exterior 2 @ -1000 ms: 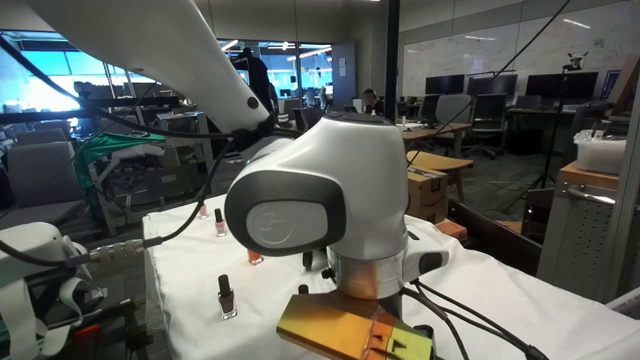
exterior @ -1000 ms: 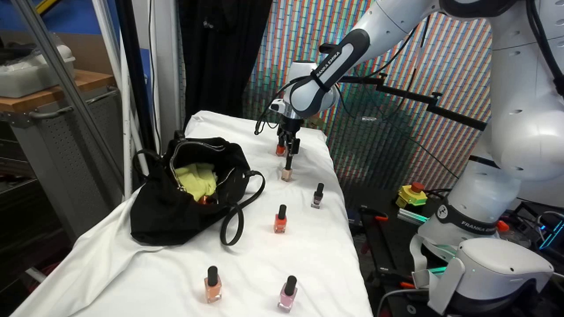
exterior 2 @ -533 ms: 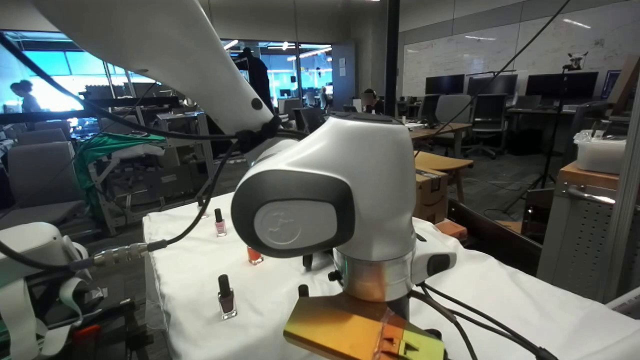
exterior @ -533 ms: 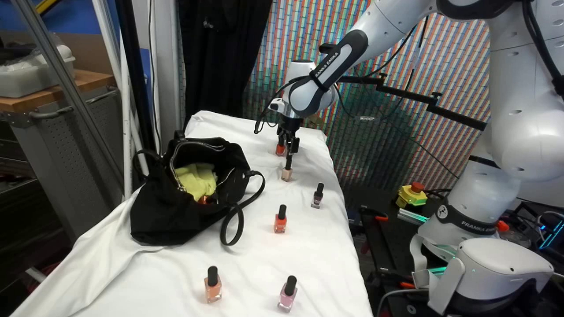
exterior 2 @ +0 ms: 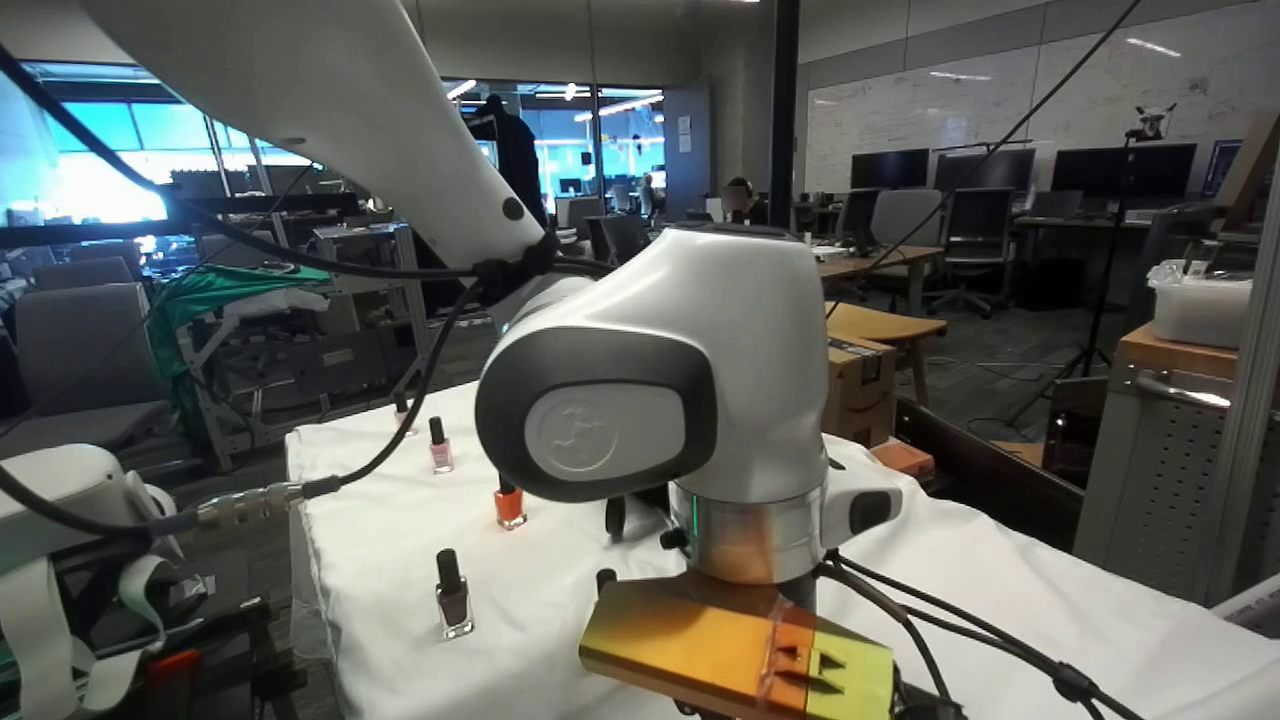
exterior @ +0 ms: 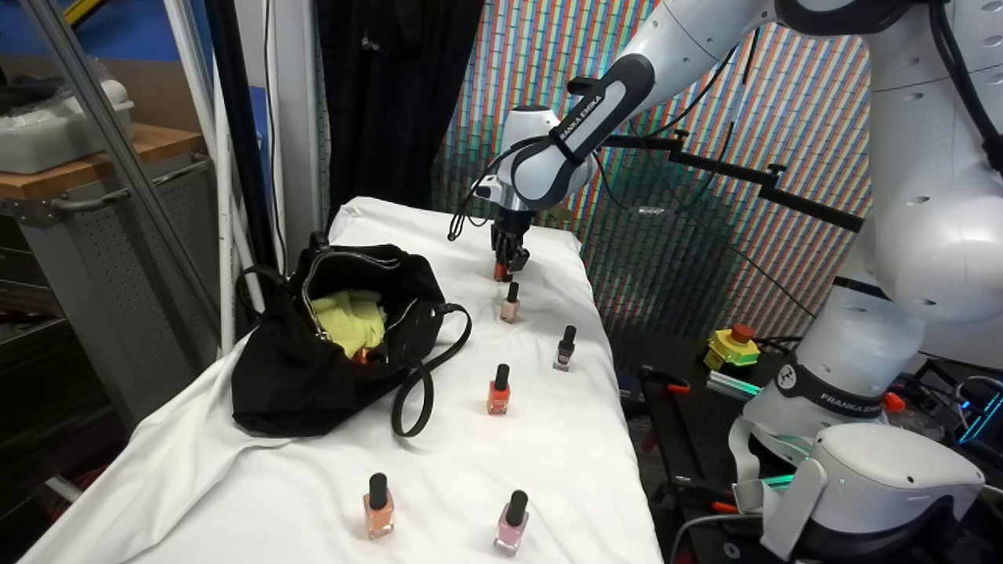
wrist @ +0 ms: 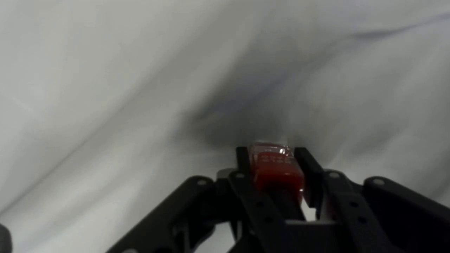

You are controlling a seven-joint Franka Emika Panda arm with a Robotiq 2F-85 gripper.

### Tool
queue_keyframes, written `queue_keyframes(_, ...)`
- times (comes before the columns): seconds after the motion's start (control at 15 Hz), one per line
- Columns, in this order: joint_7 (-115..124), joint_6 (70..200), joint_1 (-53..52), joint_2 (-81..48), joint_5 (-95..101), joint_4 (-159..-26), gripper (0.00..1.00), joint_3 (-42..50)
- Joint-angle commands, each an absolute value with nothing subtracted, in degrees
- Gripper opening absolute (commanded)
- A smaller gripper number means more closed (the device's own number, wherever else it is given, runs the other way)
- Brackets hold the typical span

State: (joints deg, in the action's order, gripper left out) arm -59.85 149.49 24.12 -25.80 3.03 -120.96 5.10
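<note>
In the wrist view a red nail polish bottle point(wrist: 277, 172) with a black cap stands between the black fingers of my gripper point(wrist: 271, 153). The pads point(wrist: 243, 160) press along both its sides, and its cap points back toward the palm. In an exterior view the red bottle point(exterior: 501, 272) shows just under the fingers, at the far part of the white-covered table point(exterior: 447, 486). A beige bottle point(exterior: 509, 311) stands close in front of the gripper, apart from it. The wrist and an orange-yellow block point(exterior 2: 700, 640) hide the fingers in an exterior view.
A black handbag point(exterior: 313, 399) lies open beside the bottles, a yellow cloth point(exterior: 349, 321) inside. Nearer stand dark point(exterior: 563, 357), orange-red point(exterior: 498, 398), peach point(exterior: 379, 517) and pink point(exterior: 511, 533) bottles. The robot base and a white headset point(exterior: 893, 478) are past the table's edge.
The fingers, spread wide before with one close to the beige bottle, have come together around the red bottle. The red bottle has shifted slightly toward the beige one, and the arm has moved a little.
</note>
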Motion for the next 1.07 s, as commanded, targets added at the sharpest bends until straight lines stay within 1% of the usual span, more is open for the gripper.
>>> queue_keyframes(0.0,-58.6,148.5,22.2,-26.6,5.0,-119.8,0.16,6.6)
queue_keyframes(0.2,-57.0,147.0,21.0,-25.4,6.0,-119.8,0.15,7.3)
queue_keyframes(0.53,-46.4,141.3,15.0,-21.1,11.5,-119.0,0.15,9.7)
queue_keyframes(0.8,-38.9,135.5,10.8,-16.3,16.0,-118.1,0.15,8.4)
queue_keyframes(1.0,-34.9,134.0,7.7,-13.7,17.6,-117.8,0.15,6.3)
